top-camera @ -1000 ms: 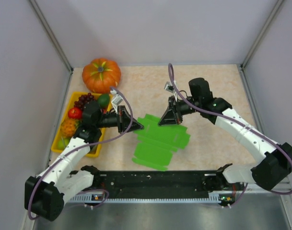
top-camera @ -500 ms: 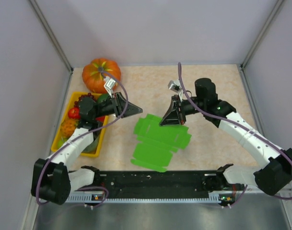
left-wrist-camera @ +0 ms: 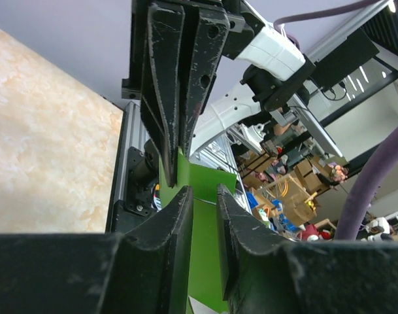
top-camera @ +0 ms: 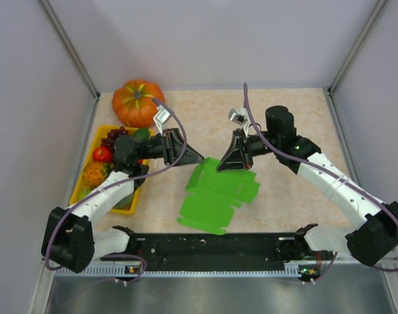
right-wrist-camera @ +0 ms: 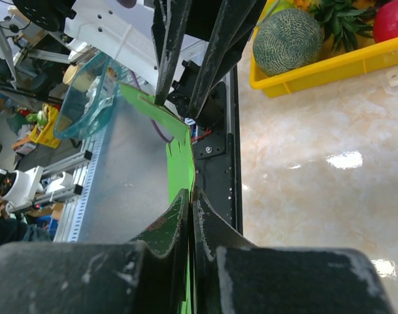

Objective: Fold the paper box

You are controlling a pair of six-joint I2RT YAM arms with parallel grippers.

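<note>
Moved rightward since the earlier frame, the left gripper [top-camera: 199, 157] is set at the far-left corner of the paper box [top-camera: 215, 196], jaws slightly spread astride its lifted edge. One such box is counted, mid-table, long axis running far to near; its far edge is pinched by the right gripper [top-camera: 219, 168], second of two, just beside.

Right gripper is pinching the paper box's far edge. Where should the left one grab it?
Probably the far edge of the paper box, left of the right gripper. Come from the left, jaws straddling the thin card: that edge looks lifted, and the open left gripper faces it.
</note>
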